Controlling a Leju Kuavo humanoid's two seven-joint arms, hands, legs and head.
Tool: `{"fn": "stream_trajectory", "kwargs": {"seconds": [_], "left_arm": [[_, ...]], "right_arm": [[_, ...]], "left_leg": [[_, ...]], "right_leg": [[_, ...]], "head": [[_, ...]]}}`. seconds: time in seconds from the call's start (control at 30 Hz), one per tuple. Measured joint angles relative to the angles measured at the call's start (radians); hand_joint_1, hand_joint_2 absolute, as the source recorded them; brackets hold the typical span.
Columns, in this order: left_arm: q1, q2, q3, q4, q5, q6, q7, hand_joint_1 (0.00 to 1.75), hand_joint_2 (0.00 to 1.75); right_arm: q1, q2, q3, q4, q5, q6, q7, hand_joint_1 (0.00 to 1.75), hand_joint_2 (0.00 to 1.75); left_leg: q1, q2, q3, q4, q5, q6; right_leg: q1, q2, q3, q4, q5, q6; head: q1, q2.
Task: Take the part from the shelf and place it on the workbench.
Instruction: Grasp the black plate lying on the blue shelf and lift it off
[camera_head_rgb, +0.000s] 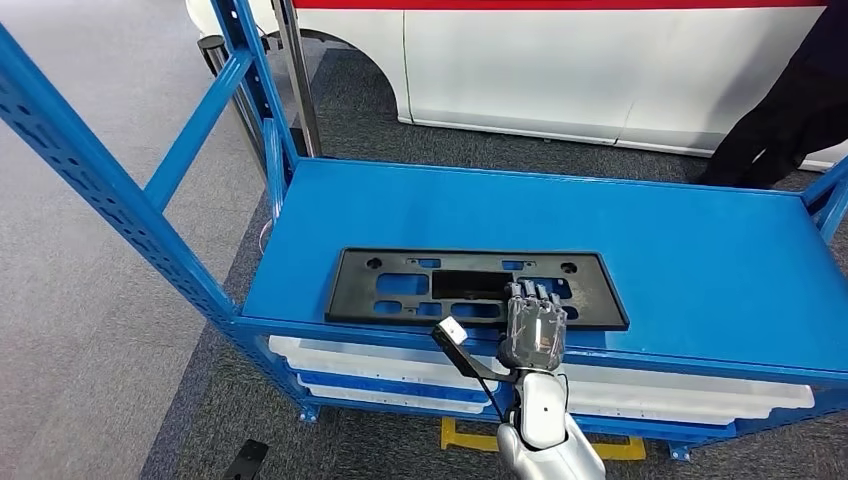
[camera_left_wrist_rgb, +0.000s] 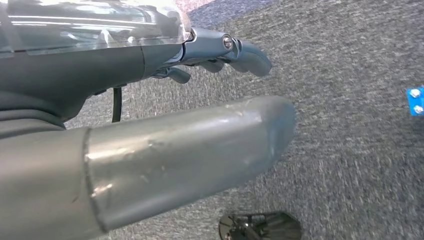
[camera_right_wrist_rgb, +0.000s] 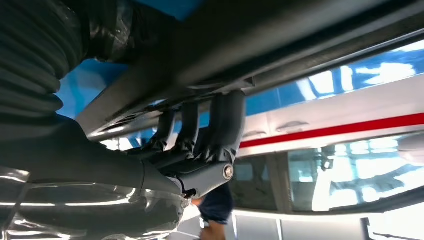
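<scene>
The part (camera_head_rgb: 477, 288), a flat black rectangular plastic panel with cut-out slots and holes, is held by the right robot hand just above the top level of the blue shelf (camera_head_rgb: 650, 240), near its front edge. In the head view the right robot hand (camera_head_rgb: 532, 322) reaches over that front edge, its fingers (camera_head_rgb: 528, 293) resting on the panel's near right portion. The right wrist view looks along the hand from close behind: the dark fingers (camera_right_wrist_rgb: 226, 125) are clamped around the panel's dark edge (camera_right_wrist_rgb: 210, 55). Beyond stands a white vehicle body with a red stripe (camera_right_wrist_rgb: 350, 127). The left robot hand (camera_left_wrist_rgb: 165, 150) hangs over grey carpet (camera_left_wrist_rgb: 350, 165), thumb and fingers apart, holding nothing. White trays (camera_head_rgb: 380, 365) sit on the shelf's lower levels.
</scene>
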Motion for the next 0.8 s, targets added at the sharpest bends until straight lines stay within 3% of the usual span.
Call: {"fn": "stream_trajectory", "kwargs": {"seconds": [0.07, 0.13, 0.17, 0.2, 0.23, 0.27, 0.3, 0.37, 0.43, 0.53, 0.6, 0.67, 0.7, 0.73, 0.77, 0.8], "left_arm": [[-0.001, 0.0, 0.0, 0.0, -0.001, 0.0, -0.001, 0.0, 0.0], [-0.002, 0.0, 0.0, 0.0, -0.002, -0.001, -0.001, 0.0, 0.0], [-0.001, 0.0, 0.001, 0.0, -0.002, -0.001, -0.002, 0.0, 0.0], [0.0, 0.0, 0.001, 0.0, -0.002, -0.001, -0.002, 0.0, 0.0], [0.001, 0.0, 0.001, 0.0, -0.002, -0.002, -0.002, 0.0, 0.0], [0.002, 0.0, 0.001, 0.0, -0.002, -0.002, -0.002, 0.0, 0.0], [0.002, 0.0, 0.001, 0.0, -0.002, -0.002, -0.003, 0.0, 0.0], [0.001, -0.001, 0.001, 0.0, -0.002, -0.002, -0.005, 0.0, 0.0], [0.001, -0.002, 0.001, 0.0, -0.002, -0.002, -0.007, 0.0, 0.0], [0.001, -0.002, 0.003, 0.0, -0.002, -0.002, -0.009, 0.0, 0.0], [0.002, -0.003, 0.005, 0.0, -0.001, -0.002, -0.01, 0.0, 0.0], [0.005, -0.004, 0.01, 0.0, 0.002, -0.001, -0.012, 0.0, 0.0], [0.008, -0.004, 0.014, 0.0, 0.004, -0.001, -0.013, 0.0, 0.0], [0.011, -0.004, 0.02, 0.0, 0.005, 0.0, -0.015, 0.0, 0.0], [0.013, -0.004, 0.025, 0.0, 0.006, 0.001, -0.017, 0.0, 0.0], [0.015, -0.003, 0.03, 0.0, 0.007, 0.002, -0.02, 0.0, 0.0]], "right_arm": [[-0.005, 0.0, -0.001, 0.005, 0.002, 0.0, -0.005, 1.71, 1.75], [-0.008, -0.001, -0.002, 0.01, 0.003, 0.0, -0.008, 1.71, 1.75], [-0.008, -0.002, -0.003, 0.013, 0.004, -0.001, -0.009, 1.71, 1.75], [-0.008, -0.003, -0.003, 0.015, 0.004, -0.001, -0.01, 1.71, 1.75], [-0.008, -0.004, -0.003, 0.016, 0.005, -0.001, -0.012, 1.7, 1.75], [-0.009, -0.004, -0.003, 0.017, 0.005, -0.002, -0.013, 1.7, 1.75], [-0.01, -0.004, -0.003, 0.018, 0.006, -0.002, -0.014, 1.7, 1.75], [-0.014, -0.005, -0.004, 0.019, 0.006, -0.002, -0.016, 1.7, 1.75], [-0.016, -0.006, -0.005, 0.019, 0.006, -0.002, -0.018, 1.69, 1.75], [-0.017, -0.007, -0.007, 0.019, 0.005, -0.002, -0.022, 1.72, 1.75], [-0.017, -0.006, -0.01, 0.019, -0.007, -0.002, -0.039, 1.74, 1.75], [-0.014, -0.003, -0.018, 0.018, -0.037, -0.002, -0.077, 1.75, 1.75], [-0.011, 0.0, -0.024, 0.016, -0.063, -0.002, -0.107, 1.75, 1.75], [-0.007, 0.005, -0.031, 0.01, -0.094, -0.002, -0.142, 1.75, 1.75], [-0.002, 0.011, -0.038, 0.0, -0.132, -0.002, -0.184, 1.75, 1.75], [0.002, 0.018, -0.046, -0.013, -0.174, -0.002, -0.229, 1.75, 1.75]], "left_leg": [[0.005, 0.002, 0.003, -0.009, 0.006, 0.014], [0.005, 0.003, 0.002, -0.01, 0.007, 0.022], [0.004, 0.003, 0.002, -0.009, 0.006, 0.022], [0.003, 0.003, 0.002, -0.009, 0.006, 0.023], [0.003, 0.002, 0.004, -0.008, 0.005, 0.022], [0.003, 0.001, 0.006, -0.008, 0.004, 0.021], [0.003, 0.0, 0.009, -0.007, 0.003, 0.02], [0.0, -0.001, 0.011, -0.005, -0.001, 0.013], [-0.001, 0.0, 0.009, -0.004, -0.002, 0.002], [0.001, 0.0, 0.006, 0.007, -0.014, -0.016], [0.005, 0.0, -0.027, 0.086, -0.065, -0.026], [0.008, 0.001, -0.087, 0.219, -0.128, -0.036], [0.009, 0.001, -0.107, 0.264, -0.14, -0.039], [0.011, 0.001, -0.111, 0.274, -0.133, -0.042], [0.013, 0.002, -0.095, 0.242, -0.107, -0.043], [0.015, 0.003, -0.062, 0.176, -0.07, -0.045]], "right_leg": [[0.0, 0.0, -0.02, 0.05, -0.037, 0.007], [-0.001, -0.001, -0.076, 0.172, -0.103, 0.01], [-0.001, -0.001, -0.105, 0.233, -0.126, 0.011], [-0.002, -0.001, -0.122, 0.268, -0.131, 0.012], [-0.002, -0.001, -0.121, 0.265, -0.116, 0.011], [-0.002, -0.001, -0.1, 0.221, -0.084, 0.008], [-0.001, -0.001, -0.065, 0.151, -0.045, 0.003], [0.004, -0.002, -0.007, 0.03, -0.002, -0.007], [0.01, -0.001, 0.008, -0.005, 0.0, -0.012], [0.005, -0.002, 0.013, -0.018, 0.008, -0.025], [-0.001, -0.005, 0.018, -0.028, 0.013, -0.033], [-0.001, -0.006, 0.018, -0.029, 0.014, -0.036], [-0.001, -0.006, 0.019, -0.029, 0.013, -0.036], [-0.001, -0.005, 0.02, -0.028, 0.013, -0.036], [-0.001, -0.003, 0.021, -0.028, 0.012, -0.035], [-0.002, -0.001, 0.022, -0.026, 0.011, -0.033]], "head": [[0.0, 0.0], [0.001, 0.0], [0.0, 0.0], [0.001, 0.0], [0.001, 0.0], [0.001, 0.0], [0.001, 0.0], [0.0, 0.0], [0.0, 0.0], [0.0, 0.0], [0.0, 0.0], [0.0, 0.0], [0.0, 0.0], [0.0, 0.0], [0.0, 0.0], [0.0, 0.0]]}}
